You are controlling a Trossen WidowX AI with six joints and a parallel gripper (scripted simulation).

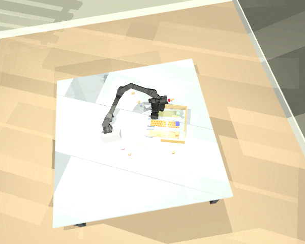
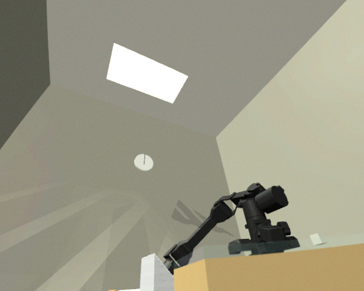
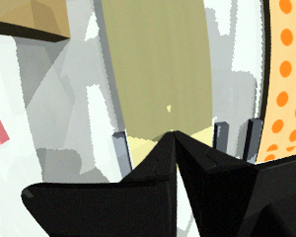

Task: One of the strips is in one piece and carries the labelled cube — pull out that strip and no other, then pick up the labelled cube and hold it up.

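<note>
My gripper (image 3: 172, 137) is shut and empty, its tips low over the near end of the plain yellow strip (image 1: 166, 113) (image 3: 160, 64). No gap shows in the visible part of that strip; the arm hides its near end in the top view. A pale green cube (image 1: 178, 113) sits at its far end. The orange-dotted strip (image 1: 157, 123) (image 3: 286, 69) shows a gap and has a blue cube (image 1: 177, 123) on its far piece. The plain orange strip (image 1: 157, 133) also shows a gap and has an orange cube (image 1: 177, 133). Any label is too small to read.
A wooden frame (image 1: 185, 126) (image 3: 30, 12) encloses the strips' far ends. Thin grey posts (image 3: 120, 148) (image 3: 221, 135) (image 3: 253, 140) flank the strips. A red cylinder (image 1: 169, 99) lies outside the frame. Small blocks (image 1: 132, 93) (image 1: 173, 152) are scattered around. A pale box (image 1: 111, 135) stands at the arm's base.
</note>
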